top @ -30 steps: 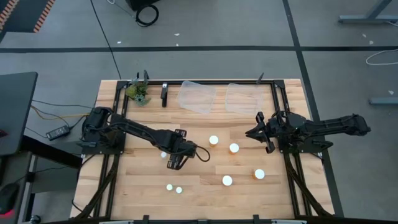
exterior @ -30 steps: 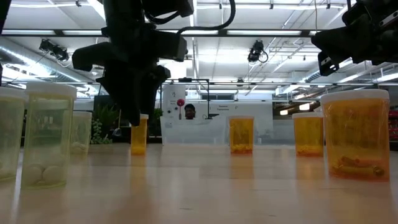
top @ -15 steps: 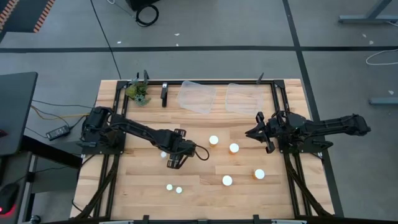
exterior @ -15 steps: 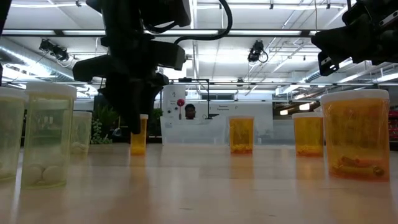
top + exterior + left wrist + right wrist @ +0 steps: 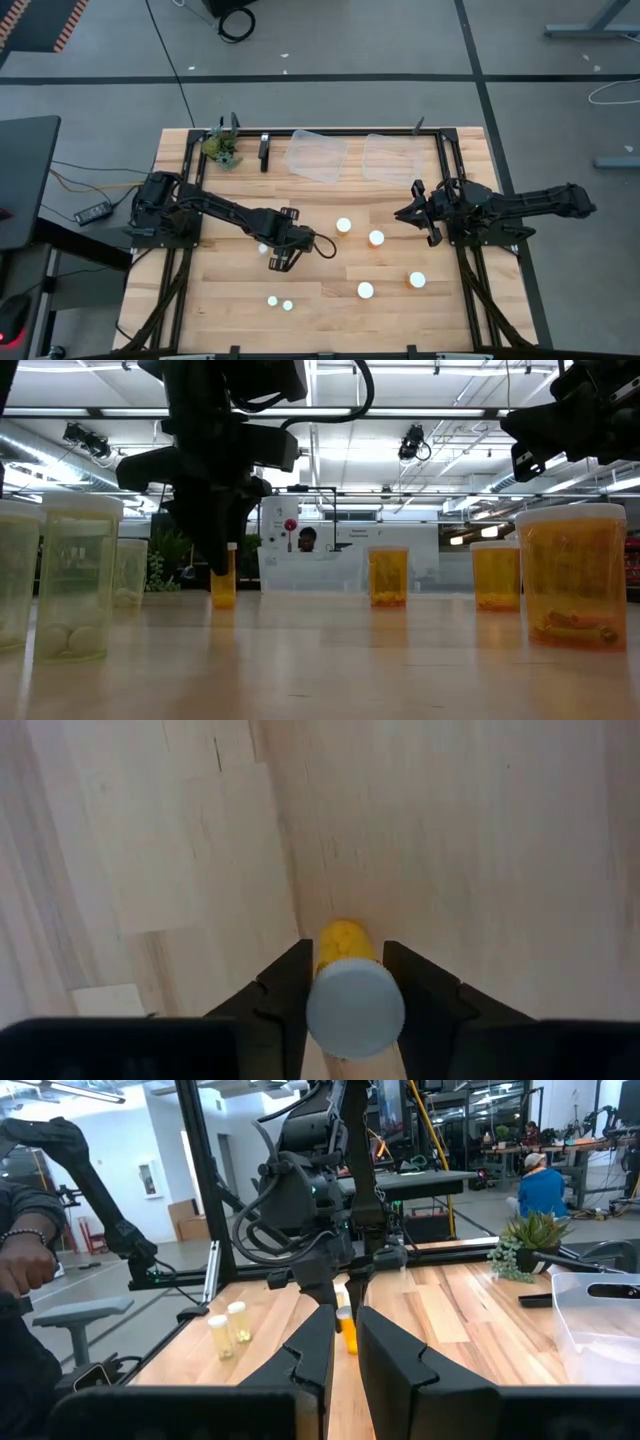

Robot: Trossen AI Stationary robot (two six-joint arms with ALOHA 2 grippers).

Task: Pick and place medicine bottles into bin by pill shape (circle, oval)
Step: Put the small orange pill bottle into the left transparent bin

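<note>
High view: the left gripper (image 5: 277, 259) sits at centre-left of the surface (image 5: 220, 310); the right gripper (image 5: 408, 212) waits at centre-right, fingers slightly parted and empty.

Low view: a small bottle (image 5: 223, 582) stands left of centre.

Left wrist view: fingers (image 5: 285, 990) flank this bottle, grasping it.

— What sort of place is this?

— A robotics lab or workshop. The wooden counter (image 5: 330, 300) sits in a black metal frame on a grey concrete floor (image 5: 330, 95) marked with dark tape.

— And beyond it?

— An open hall with strip lights (image 5: 420, 412), ceiling cameras (image 5: 412, 442), other benches, and a seated person (image 5: 545, 1178).
</note>
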